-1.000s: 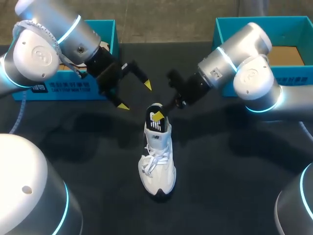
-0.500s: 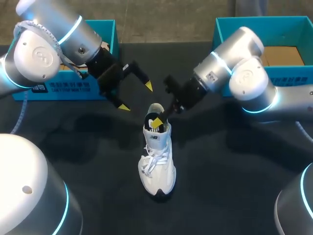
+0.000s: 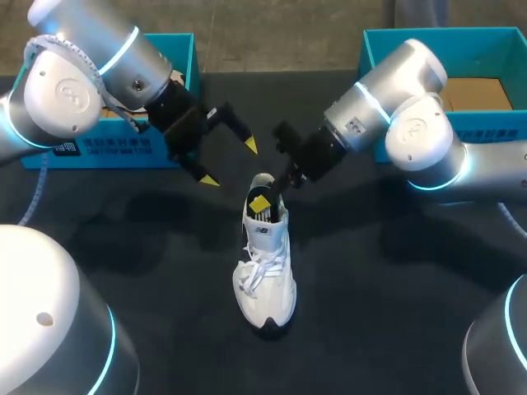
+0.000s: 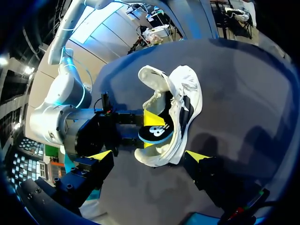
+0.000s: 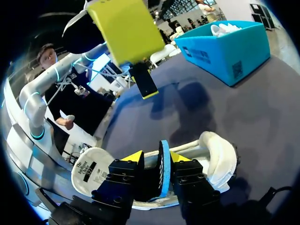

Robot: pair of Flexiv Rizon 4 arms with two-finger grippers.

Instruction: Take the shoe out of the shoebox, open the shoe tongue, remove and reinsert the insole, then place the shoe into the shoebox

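Observation:
A white shoe [image 3: 265, 271] stands on the black table, toe toward me. Its dark insole [image 3: 262, 203] sticks up on edge out of the heel opening. My right gripper [image 3: 267, 196] is at that opening. In the right wrist view the blue-edged insole [image 5: 164, 168] stands between the right gripper's [image 5: 157, 158] fingers, with a gap on one side, so they are open around it, over the shoe [image 5: 215, 159]. My left gripper [image 3: 226, 161] hangs wide open just behind the heel. In the left wrist view my left gripper [image 4: 149, 156] frames the shoe [image 4: 183, 93] and insole [image 4: 154, 132].
A blue shoebox [image 3: 107, 148] stands at the back left behind my left arm. Another blue box [image 3: 494, 123] with a cardboard floor stands at the back right. The left box [image 5: 225, 51] also shows in the right wrist view.
My right gripper has moved slightly at the heel opening and its fingers have spread apart. The left arm and the shoe have not moved.

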